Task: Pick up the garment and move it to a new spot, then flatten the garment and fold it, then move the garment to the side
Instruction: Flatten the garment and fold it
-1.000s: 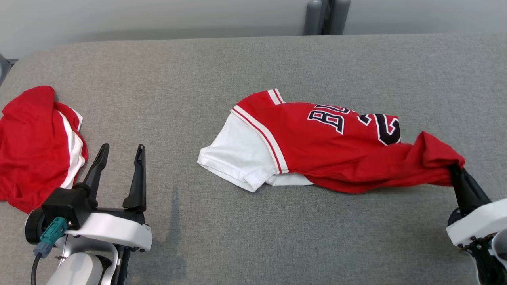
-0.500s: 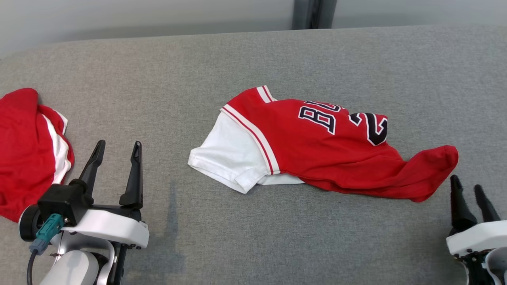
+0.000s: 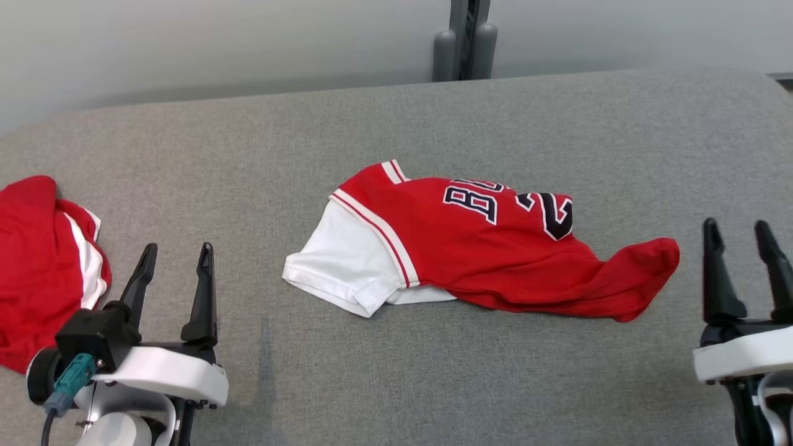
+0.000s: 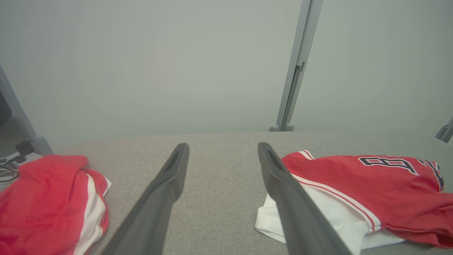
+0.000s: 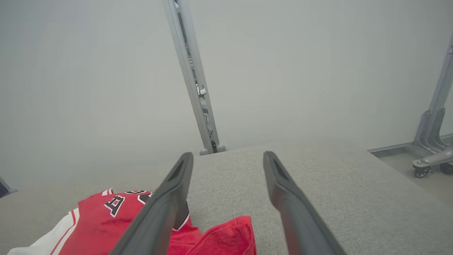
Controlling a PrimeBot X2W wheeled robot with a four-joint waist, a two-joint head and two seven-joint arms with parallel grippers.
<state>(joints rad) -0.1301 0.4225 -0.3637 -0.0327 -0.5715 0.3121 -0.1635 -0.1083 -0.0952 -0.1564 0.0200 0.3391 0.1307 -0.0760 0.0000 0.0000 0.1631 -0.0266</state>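
A red jersey with white sleeve, striped trim and black lettering lies crumpled in the middle of the grey table. Its red end bunches toward the right. My right gripper stands open just right of that bunched end, holding nothing. My left gripper is open at the lower left, apart from the jersey. In the left wrist view the jersey lies right of my open gripper. In the right wrist view the jersey sits low left of the open gripper.
A second red and white garment lies heaped at the table's left edge, beside my left gripper; it shows as well in the left wrist view. A grey post stands behind the table's far edge. A wheeled stand base sits off the right.
My right gripper was shut on the jersey's red end, then let it go and drew back to the right, open. The jersey's end dropped flat. The camera shifted; the left gripper held still.
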